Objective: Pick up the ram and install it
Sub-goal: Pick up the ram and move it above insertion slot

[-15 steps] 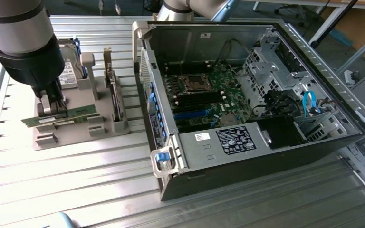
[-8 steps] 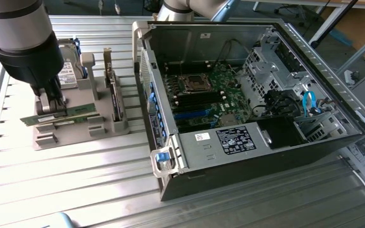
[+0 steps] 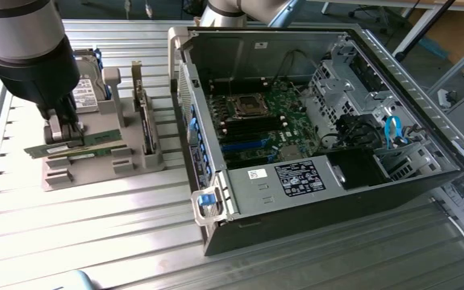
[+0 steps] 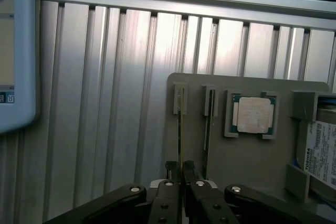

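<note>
Gripper (image 4: 181, 174) clamps the ram (image 4: 181, 129) above its grey holder (image 4: 247, 161)

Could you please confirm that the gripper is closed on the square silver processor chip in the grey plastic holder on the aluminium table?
Not quite: the gripper is closed on the long, thin green ram stick held above the grey plastic holder, not on the square silver processor chip, which lies apart in its own recess. The wrist view shows this.
</note>
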Available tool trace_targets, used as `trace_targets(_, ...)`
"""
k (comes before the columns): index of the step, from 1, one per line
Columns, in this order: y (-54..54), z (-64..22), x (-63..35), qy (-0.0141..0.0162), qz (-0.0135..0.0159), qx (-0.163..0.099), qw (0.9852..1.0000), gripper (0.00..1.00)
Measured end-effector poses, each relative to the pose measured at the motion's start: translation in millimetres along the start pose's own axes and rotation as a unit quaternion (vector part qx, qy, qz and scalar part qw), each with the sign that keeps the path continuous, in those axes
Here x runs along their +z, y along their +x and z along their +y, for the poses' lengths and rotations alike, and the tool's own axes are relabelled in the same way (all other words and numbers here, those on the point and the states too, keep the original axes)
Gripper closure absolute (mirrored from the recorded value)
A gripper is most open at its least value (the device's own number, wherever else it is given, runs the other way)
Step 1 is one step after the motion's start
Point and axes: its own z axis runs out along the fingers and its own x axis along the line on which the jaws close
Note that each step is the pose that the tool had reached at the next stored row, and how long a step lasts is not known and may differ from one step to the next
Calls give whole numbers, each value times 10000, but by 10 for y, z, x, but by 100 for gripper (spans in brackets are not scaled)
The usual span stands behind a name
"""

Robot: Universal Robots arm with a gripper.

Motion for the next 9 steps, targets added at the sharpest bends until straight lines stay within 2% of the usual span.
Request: trace_targets(9, 0, 0, -43, 0, 0, 0, 10000, 86)
